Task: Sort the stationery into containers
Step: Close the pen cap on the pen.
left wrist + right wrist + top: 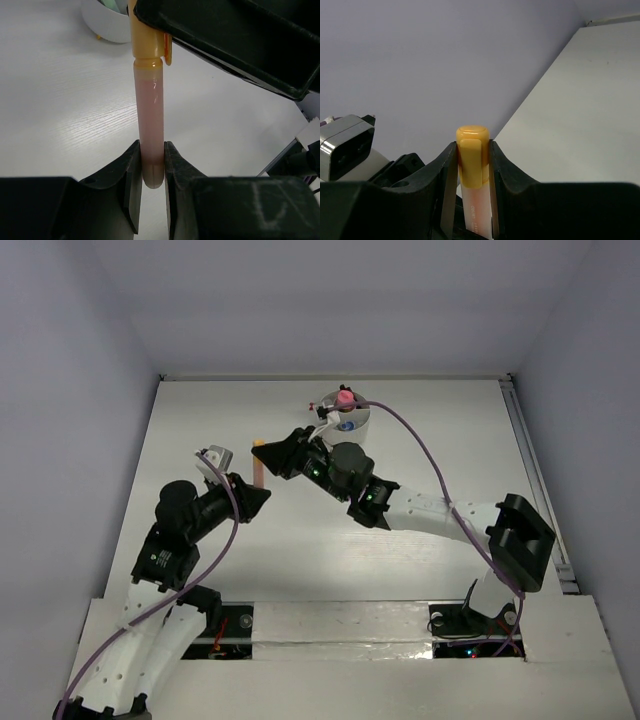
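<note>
An orange-capped marker with a pale pink barrel [259, 466] is held above the table between both grippers. My left gripper [257, 490] is shut on its rounded tail end, which shows in the left wrist view [150, 120] between the fingers [131, 170]. My right gripper [270, 454] is shut on the orange cap [472, 150]. The round white cup [346, 422] stands at the back centre behind the right arm, with a pink piece [344, 398] and a blue piece [346, 425] in it. Its wall also shows in the left wrist view [106, 26].
The right arm's purple cable [420, 445] arcs over the table past the cup. The left wrist camera housing [345, 145] shows at the left of the right wrist view. The table's back wall and right rail [530, 470] bound the area.
</note>
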You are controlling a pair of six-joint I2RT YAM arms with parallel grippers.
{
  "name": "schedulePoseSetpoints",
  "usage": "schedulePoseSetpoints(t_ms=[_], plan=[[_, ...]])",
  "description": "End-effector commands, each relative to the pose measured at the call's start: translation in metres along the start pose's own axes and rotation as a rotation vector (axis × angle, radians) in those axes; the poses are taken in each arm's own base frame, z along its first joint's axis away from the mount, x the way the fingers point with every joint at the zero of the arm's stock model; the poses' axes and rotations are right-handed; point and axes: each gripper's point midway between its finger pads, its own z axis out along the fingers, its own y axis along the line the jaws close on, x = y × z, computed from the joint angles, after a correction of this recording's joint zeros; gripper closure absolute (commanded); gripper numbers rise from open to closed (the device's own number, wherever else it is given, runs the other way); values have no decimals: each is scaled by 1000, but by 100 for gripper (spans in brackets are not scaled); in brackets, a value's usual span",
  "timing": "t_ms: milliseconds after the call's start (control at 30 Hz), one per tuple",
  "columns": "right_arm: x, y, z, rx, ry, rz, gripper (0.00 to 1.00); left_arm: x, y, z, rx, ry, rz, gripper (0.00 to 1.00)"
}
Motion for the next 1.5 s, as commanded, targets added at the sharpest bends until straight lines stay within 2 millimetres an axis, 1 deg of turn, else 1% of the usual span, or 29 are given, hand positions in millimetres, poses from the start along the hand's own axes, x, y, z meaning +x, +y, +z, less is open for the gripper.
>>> schedulePoseSetpoints(t_ms=[0, 100, 133, 200, 267, 300, 367, 433, 467, 500, 567, 667, 700, 733, 767, 800, 867, 900, 967, 1000, 1067, 1100, 1133, 1167, 1233, 1300, 1333, 1400, 1467], plan=[[28, 17, -12, -49, 89, 63, 100, -37, -1, -3, -12, -146, 52, 100], [40, 8, -14, -22, 123, 66, 100, -38, -2, -4, -13, -152, 53, 100], [44, 10, -16, -23, 134, 60, 100, -38, -2, -4, -14, -154, 54, 100], [47, 3, -19, 0, 136, 31, 100, -38, -2, -4, -14, -155, 54, 100], [50, 8, -23, -2, 133, 14, 100, -39, -2, -5, -13, -156, 53, 100], [49, 6, -24, 7, 126, 0, 100, -39, -3, -5, -11, -157, 54, 100], [59, 8, -24, 20, 152, -64, 100, -38, -3, -5, -9, -155, 54, 100], [62, 4, -25, 48, 152, -111, 100, -38, -3, -5, -7, -155, 54, 100], [64, 6, -26, 45, 157, -126, 100, -39, -3, -5, -6, -157, 55, 100], [65, 1, -26, 65, 163, -148, 100, -38, -3, -5, -8, -156, 53, 100], [69, 1, -27, 80, 164, -155, 100, -39, -4, -6, -6, -161, 55, 100], [77, 8, -27, 58, 186, -124, 100, -40, -3, -6, -10, -163, 53, 100], [82, 6, -26, 58, 198, -119, 100, -41, -3, -7, -12, -167, 55, 100], [89, 11, -27, 43, 216, -107, 100, -41, -3, -7, -13, -169, 56, 100], [91, 11, -26, 42, 222, -103, 100, -41, -3, -7, -15, -169, 56, 100], [99, 13, -28, 37, 236, -98, 100, -42, -3, -8, -17, -172, 57, 100], [103, 11, -30, 37, 242, -91, 100, -44, -2, -9, -27, -178, 62, 100], [112, 10, -35, 36, 259, -87, 100, -46, -1, -10, -37, -187, 66, 100], [117, 4, -39, 49, 267, -78, 100, -50, 1, -13, -49, -204, 77, 100], [128, -1, -46, 60, 289, -71, 100, -52, 0, -14, -47, -211, 80, 100], [137, -10, -51, 76, 312, -66, 100, -54, 1, -15, -50, -217, 81, 100], [145, -10, -56, 77, 330, -63, 100, -55, 3, -16, -56, -222, 81, 100], [154, -20, -63, 98, 352, -55, 100, -55, 2, -16, -53, -221, 82, 100], [160, -25, -66, 110, 363, -47, 100, -55, 2, -16, -53, -221, 82, 100], [172, -28, -75, 114, 393, -21, 100, -56, 3, -16, -56, -225, 83, 100], [190, -32, -85, 121, 436, -18, 100, -56, 2, -16, -49, -224, 84, 100], [194, -33, -86, 125, 448, -12, 100, -56, 4, -16, -52, -224, 83, 100], [207, -29, -91, 116, 478, -8, 100, -55, 3, -15, -47, -219, 82, 100], [214, -27, -93, 114, 492, -5, 100, -55, 3, -15, -47, -219, 82, 100]])
